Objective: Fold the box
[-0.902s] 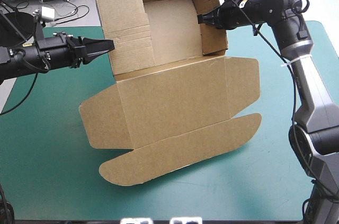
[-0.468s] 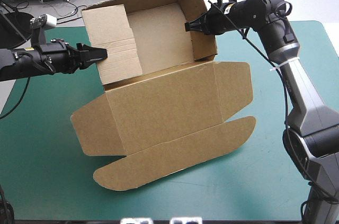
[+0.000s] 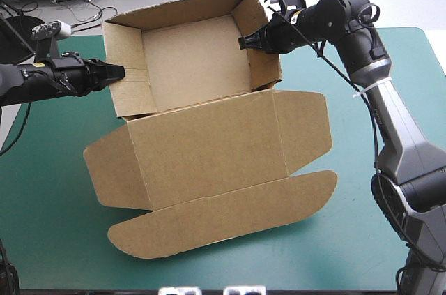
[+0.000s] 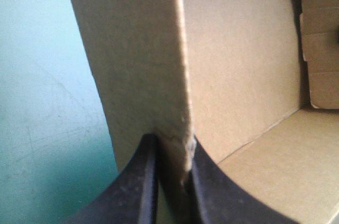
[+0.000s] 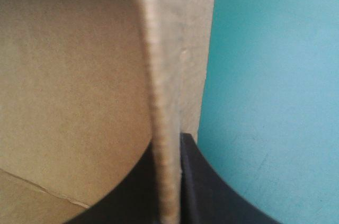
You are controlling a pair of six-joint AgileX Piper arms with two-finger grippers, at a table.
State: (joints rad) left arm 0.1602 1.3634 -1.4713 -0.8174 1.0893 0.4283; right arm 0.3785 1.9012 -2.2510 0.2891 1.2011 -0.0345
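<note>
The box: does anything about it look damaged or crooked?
Nothing torn. The box lies askew to the edges of the table, and one wall's edge looks slightly dented where the fingers of the left gripper pinch it. The right gripper pinches the opposite wall.

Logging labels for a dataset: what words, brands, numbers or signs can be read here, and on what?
None can be read.
The box is plain brown board, no print on any face shown.
The left end effector and right end effector, each clamped on a wall of it, show no legible marking.
</note>
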